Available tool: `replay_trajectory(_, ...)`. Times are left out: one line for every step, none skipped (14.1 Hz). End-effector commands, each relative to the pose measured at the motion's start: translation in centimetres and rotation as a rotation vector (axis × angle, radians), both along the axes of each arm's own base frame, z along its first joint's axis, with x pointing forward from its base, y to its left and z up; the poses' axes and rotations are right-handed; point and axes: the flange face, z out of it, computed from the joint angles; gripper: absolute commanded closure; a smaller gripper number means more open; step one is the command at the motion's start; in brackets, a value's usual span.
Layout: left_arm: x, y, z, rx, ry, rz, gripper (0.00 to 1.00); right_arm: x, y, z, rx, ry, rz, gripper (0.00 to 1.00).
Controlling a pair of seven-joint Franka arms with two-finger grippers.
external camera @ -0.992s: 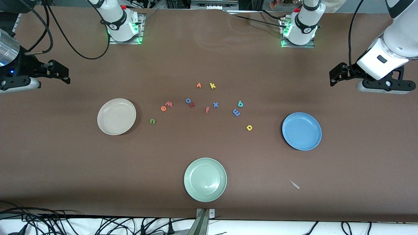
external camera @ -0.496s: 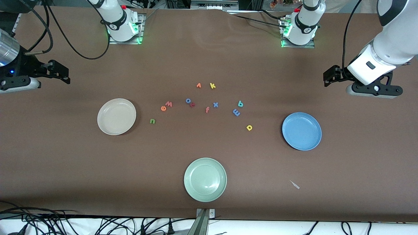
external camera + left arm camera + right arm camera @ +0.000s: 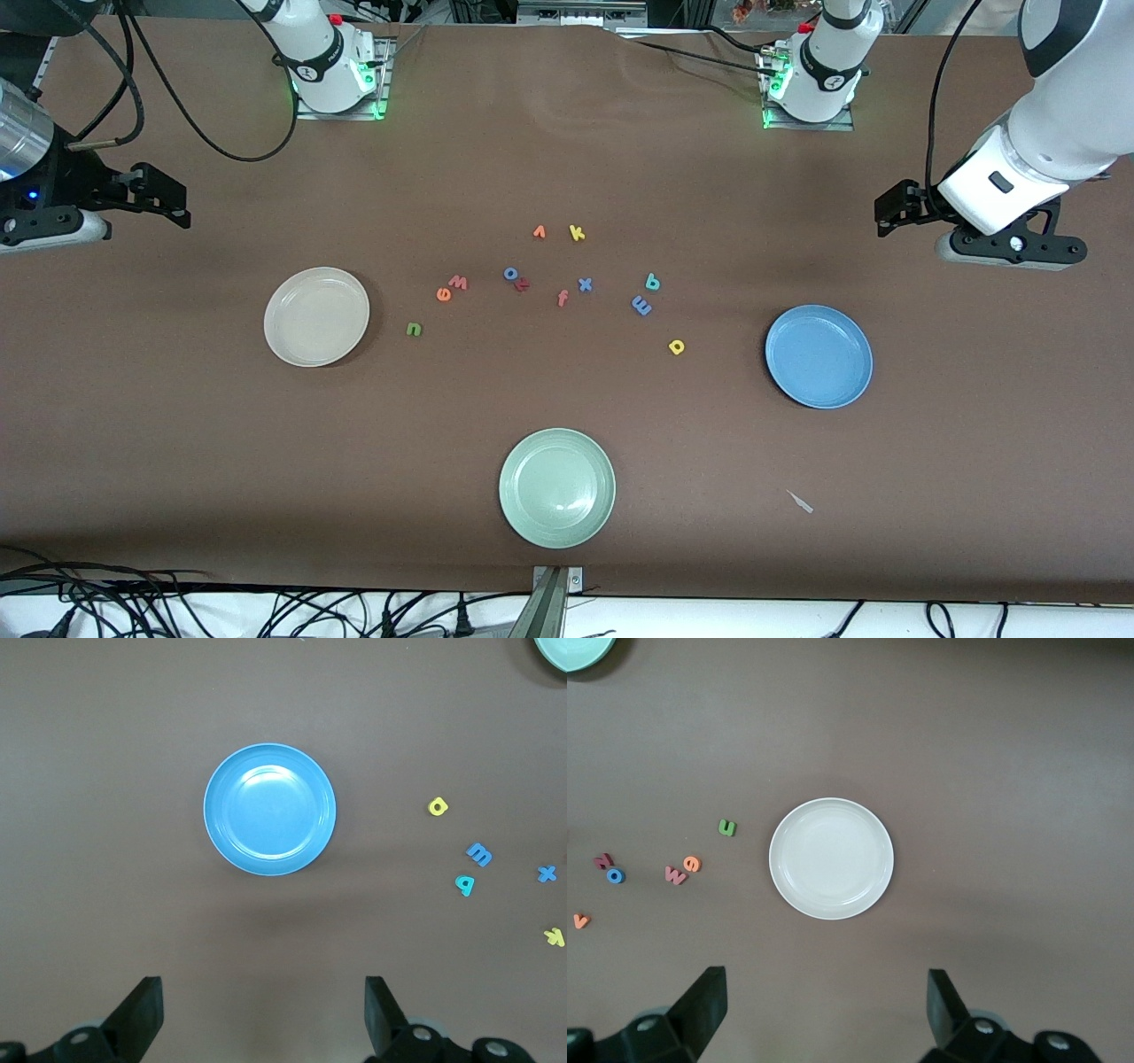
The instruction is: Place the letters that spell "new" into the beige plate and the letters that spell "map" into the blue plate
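Three plates are sitting on the brown table (image 3: 567,159), and I am seeing nothing in any of them. The beige plate (image 3: 316,316) is lying toward the right arm's end, the blue plate (image 3: 819,356) toward the left arm's end, and a pale green plate (image 3: 556,487) between them, nearest the front camera.

Twelve foam letters are lying loose on the table between the beige and blue plates. I am counting the green n (image 3: 413,329) nearest the beige plate, then the orange e (image 3: 443,294) touching the red-pink w (image 3: 458,282). The periwinkle m (image 3: 641,306) and teal p (image 3: 652,283) are sitting just beside each other, with the yellow a (image 3: 676,346) nearer the camera, closest to the blue plate. Six others are filling the middle: a blue o (image 3: 510,273), a dark red letter (image 3: 523,284), an orange-pink f (image 3: 562,298), a blue x (image 3: 585,284), an orange v (image 3: 539,232) and a yellow k (image 3: 577,233), making six, so twelve in all.

I am holding the left gripper (image 3: 261,1014) spread wide and empty above the table beside the blue plate; the right gripper (image 3: 824,1010) is hanging likewise, wide and empty, beside the beige plate.
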Motion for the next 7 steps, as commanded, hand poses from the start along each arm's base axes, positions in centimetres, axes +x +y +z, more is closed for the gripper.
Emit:
replay_trajectory(-0.7, -1.7, 0.2, -0.042, 0.027, -0.016, 0.00, 0.5, 0.1, -0.1, 0.001, 0.005, 0.001, 0.00)
replay_trajectory(-0.5, -2.2, 0.0, -0.078, 0.031, -0.009, 0.00, 0.5, 0.1, 0.0, 0.004, 0.003, -0.004, 0.00)
replay_trajectory(0.2, -2.7, -1.2, -0.084, 0.038, 0.001, 0.00, 0.5, 0.1, 0.0, 0.006, 0.002, -0.007, 0.00)
replay_trajectory(0.5, -4.3, -2.0, -0.077, 0.033, 0.011, 0.00, 0.5, 0.1, 0.0, 0.006, 0.005, -0.007, 0.00)
replay_trajectory(0.8, -5.6, -3.4, -0.068, 0.052, 0.028, 0.00, 0.5, 0.1, 0.0, 0.006, 0.006, -0.005, 0.00)
replay_trajectory(1.4, -6.3, -5.7, -0.061, 0.089, 0.046, 0.00, 0.4, 0.0, 0.0, 0.004, 0.008, -0.007, 0.00)
replay_trajectory(1.9, -8.1, -7.5, -0.057, 0.093, 0.055, 0.00, 0.4, 0.0, 0.1, 0.003, 0.008, -0.007, 0.00)
